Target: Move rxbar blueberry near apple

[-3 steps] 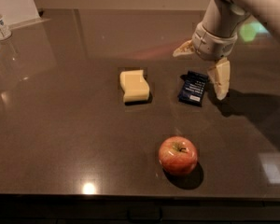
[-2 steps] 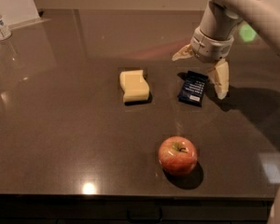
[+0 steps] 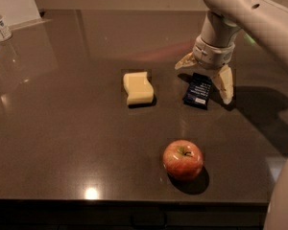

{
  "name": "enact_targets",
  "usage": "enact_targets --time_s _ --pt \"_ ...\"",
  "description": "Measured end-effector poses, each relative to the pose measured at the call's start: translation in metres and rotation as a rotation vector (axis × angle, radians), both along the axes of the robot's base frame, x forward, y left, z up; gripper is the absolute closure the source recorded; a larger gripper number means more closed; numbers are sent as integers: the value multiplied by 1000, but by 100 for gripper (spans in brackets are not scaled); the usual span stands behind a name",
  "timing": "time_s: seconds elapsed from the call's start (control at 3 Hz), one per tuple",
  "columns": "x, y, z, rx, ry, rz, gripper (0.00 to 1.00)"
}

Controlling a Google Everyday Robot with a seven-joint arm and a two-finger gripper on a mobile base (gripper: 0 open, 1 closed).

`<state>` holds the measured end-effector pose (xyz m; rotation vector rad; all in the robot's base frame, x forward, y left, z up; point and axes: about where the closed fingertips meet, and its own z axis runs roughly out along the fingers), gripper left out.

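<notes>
The rxbar blueberry (image 3: pixel 198 90), a small flat bar in a dark navy wrapper with white text, lies flat on the dark table. The apple (image 3: pixel 183 159), round and red with yellowish patches and a short stem, sits nearer the front edge, below and a little left of the bar. My gripper (image 3: pixel 206 74) hangs from the white arm at the upper right, directly over the bar's far end. It is open: one pale finger (image 3: pixel 186 61) is left of the bar and the other (image 3: pixel 225 84) right of it, neither closed on it.
A pale yellow wavy block (image 3: pixel 138 87) lies left of the bar. A clear container (image 3: pixel 0 27) and a white board stand at the far left. The table's front edge (image 3: pixel 134 201) runs just below the apple. The arm's white body fills the right side.
The arm has shifted slightly down over the bar. The bar, apple and yellow block have not moved.
</notes>
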<state>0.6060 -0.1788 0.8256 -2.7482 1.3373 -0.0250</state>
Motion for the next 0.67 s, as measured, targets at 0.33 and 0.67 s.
enact_targets --time_s 0.33,0.67 --pt "-1 -3 -4 -9 9 6 16" --pt "0 -4 -4 -17 19 8 41"
